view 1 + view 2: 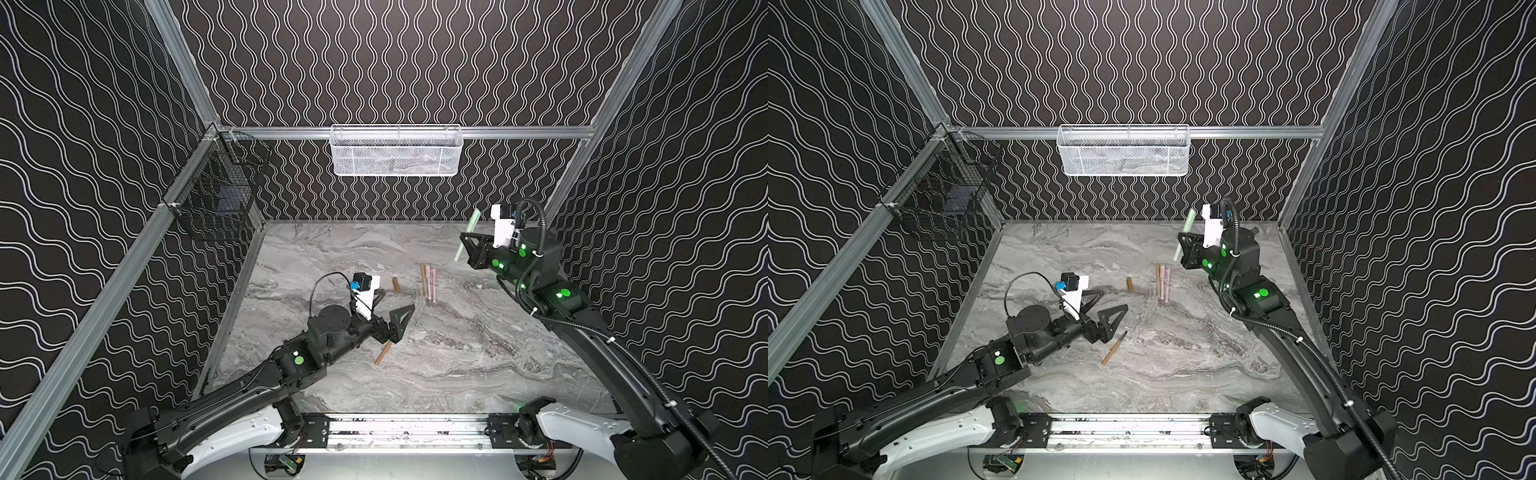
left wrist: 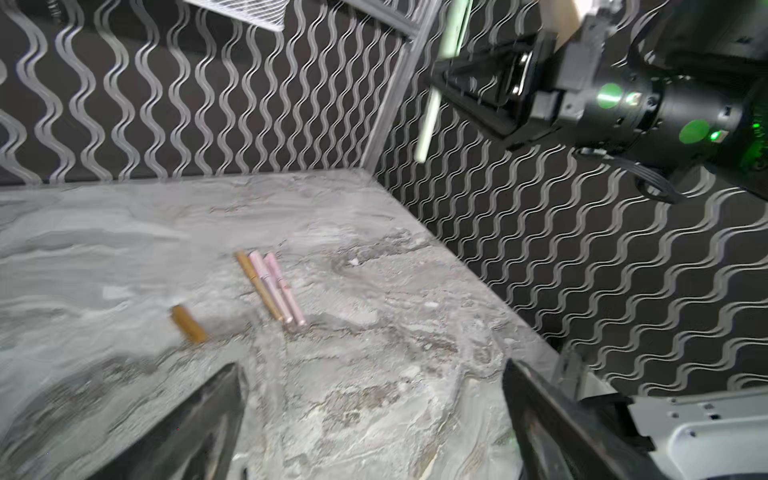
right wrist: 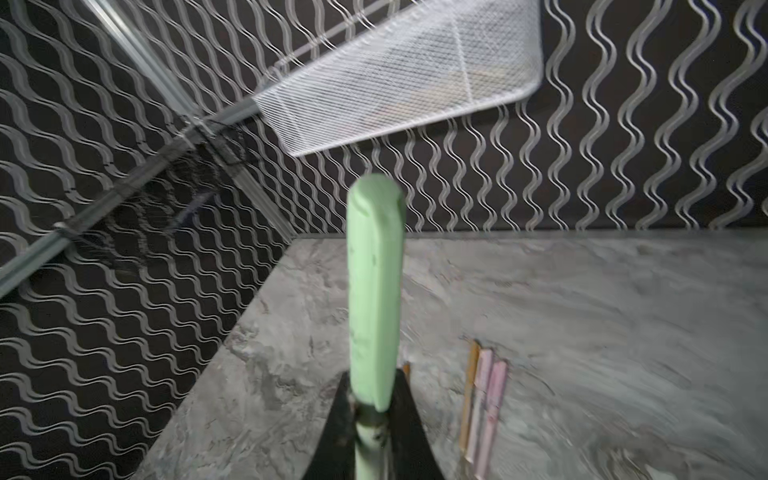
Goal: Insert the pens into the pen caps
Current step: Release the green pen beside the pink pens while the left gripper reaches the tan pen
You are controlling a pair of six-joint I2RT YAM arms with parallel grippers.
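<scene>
Nearest, the left gripper (image 1: 397,302) hangs spread and empty over the marble table (image 1: 457,374), just beside one uncapped tan pen (image 1: 1114,354). Its tan cap (image 1: 396,285) lies loose a little farther off, so that pair looks left to do. Beyond, three capped pens (image 1: 428,282) lie side by side, and farthest the right gripper (image 1: 464,239) clamps a capped green pen (image 3: 374,291) aloft; no writing is legible.
</scene>
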